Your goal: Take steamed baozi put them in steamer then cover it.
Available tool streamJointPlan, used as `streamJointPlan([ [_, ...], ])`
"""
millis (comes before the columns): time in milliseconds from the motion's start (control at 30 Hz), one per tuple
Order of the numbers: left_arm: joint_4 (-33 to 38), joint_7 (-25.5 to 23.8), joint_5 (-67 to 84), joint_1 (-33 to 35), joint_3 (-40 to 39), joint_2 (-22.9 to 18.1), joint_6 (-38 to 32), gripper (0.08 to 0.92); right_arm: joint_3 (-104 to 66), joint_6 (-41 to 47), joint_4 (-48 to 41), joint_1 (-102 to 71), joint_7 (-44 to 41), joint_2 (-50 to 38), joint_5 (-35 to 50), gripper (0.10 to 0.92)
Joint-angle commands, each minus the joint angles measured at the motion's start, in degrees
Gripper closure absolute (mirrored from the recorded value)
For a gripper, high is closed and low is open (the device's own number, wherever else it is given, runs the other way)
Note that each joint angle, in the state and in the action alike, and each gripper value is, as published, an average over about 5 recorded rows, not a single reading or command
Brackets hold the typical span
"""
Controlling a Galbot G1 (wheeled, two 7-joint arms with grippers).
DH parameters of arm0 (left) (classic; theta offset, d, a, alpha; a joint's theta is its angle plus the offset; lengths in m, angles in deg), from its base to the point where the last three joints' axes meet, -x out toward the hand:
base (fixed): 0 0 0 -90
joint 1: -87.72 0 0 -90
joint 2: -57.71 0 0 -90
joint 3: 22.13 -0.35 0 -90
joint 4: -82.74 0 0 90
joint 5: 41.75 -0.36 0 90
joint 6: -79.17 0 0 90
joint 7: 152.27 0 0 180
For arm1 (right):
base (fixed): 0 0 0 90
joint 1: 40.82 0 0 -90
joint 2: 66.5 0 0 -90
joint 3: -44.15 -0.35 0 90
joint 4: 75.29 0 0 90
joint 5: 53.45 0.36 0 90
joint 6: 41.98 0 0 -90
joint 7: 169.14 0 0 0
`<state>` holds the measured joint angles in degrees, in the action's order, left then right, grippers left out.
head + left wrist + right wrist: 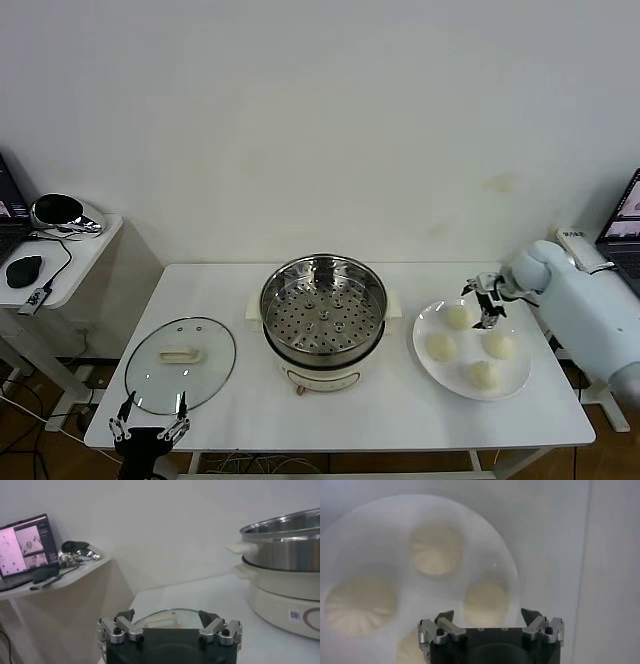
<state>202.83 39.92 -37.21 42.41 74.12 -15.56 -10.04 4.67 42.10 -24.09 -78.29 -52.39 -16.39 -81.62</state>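
Four cream-white baozi lie on a white plate (427,322) at the table's right: one at the back (458,317), one on the left (441,346), one on the right (499,344), one at the front (484,375). My right gripper (487,300) hovers open just above the back baozi; the right wrist view shows it open (489,615) over a baozi (486,602), with others (436,550) (361,605) around. The steel steamer (323,315) stands empty at the table's centre. The glass cover (181,363) lies flat at the left. My left gripper (150,420) waits open at the front-left edge, with the cover (150,620) before it.
A side table (70,262) at the far left carries a mouse, a shiny object and a laptop (25,550). A second laptop (625,215) stands at the far right. The steamer's side (285,545) fills the left wrist view's edge.
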Motion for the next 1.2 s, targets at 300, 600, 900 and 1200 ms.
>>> streamJointPlan([
  [300,0.0,-0.2,-0.3,-0.3,0.1,0.2,0.0,0.177,1.2,-0.3,-11.5,2.5,-0.8,7.1,-5.8,0.203],
  [600,-0.1,-0.2,-0.3,-0.4,0.2,0.2,-0.1,0.177,0.0,0.0,-13.7,2.7,0.7,8.9,-7.3,0.251],
  [900,0.0,-0.2,-0.3,-0.3,0.4,0.1,-0.3,0.177,0.5,-0.2,-12.6,2.7,-0.1,7.9,-7.5,0.382],
  [1200,0.4,-0.2,-0.4,-0.1,0.3,-0.1,-0.4,0.177,1.4,0.0,-9.4,1.9,-0.1,6.0,-5.1,0.496],
])
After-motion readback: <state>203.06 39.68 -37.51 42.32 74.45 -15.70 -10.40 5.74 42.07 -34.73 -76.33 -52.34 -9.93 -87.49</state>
